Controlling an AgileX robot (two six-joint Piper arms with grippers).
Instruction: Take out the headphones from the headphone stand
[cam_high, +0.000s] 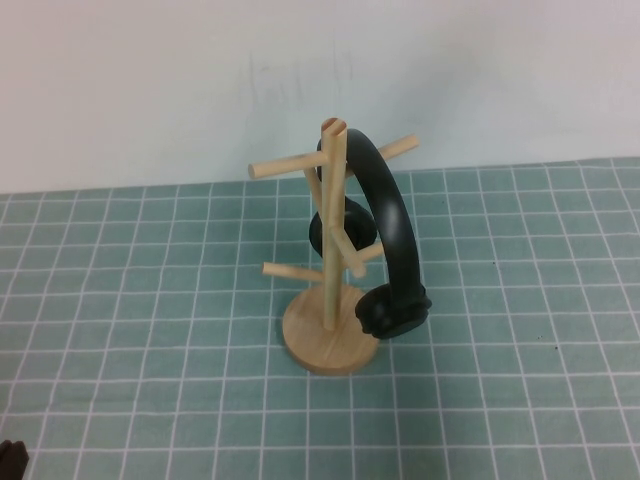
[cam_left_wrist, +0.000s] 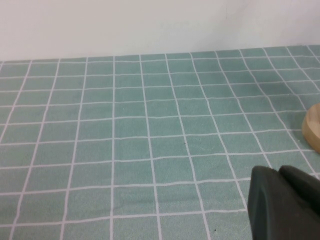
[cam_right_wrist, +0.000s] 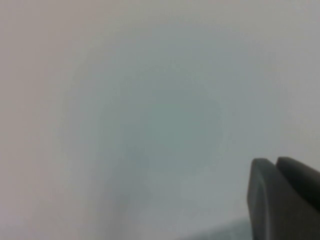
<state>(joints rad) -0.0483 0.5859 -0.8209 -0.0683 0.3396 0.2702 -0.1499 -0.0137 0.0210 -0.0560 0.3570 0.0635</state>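
The headphones (cam_high: 392, 215) are hanging on the headphone stand (cam_high: 329, 262), the wide black headband arching over an upper peg beside the pole, one ear cup dangling down to the right side of the disc base and seeming to rest against it, the other cup hanging behind the pole among the pegs. The stand is sitting upright near the middle of the counter, a little toward the far edge, on a green cloth with a white grid (cam_high: 150, 330), and a plain white wall (cam_high: 150, 80) is rising behind it. The left gripper (cam_left_wrist: 285, 202) is hovering low over the cloth near the left part of the near edge, well apart from the stand; its wrist camera is catching just a sliver of the wooden base (cam_left_wrist: 312, 127). Its fingers are pressed together. The right gripper (cam_right_wrist: 285, 197) is pointing at a blank pale surface, with only a dark piece of it showing, and there too the fingers are pressed together.
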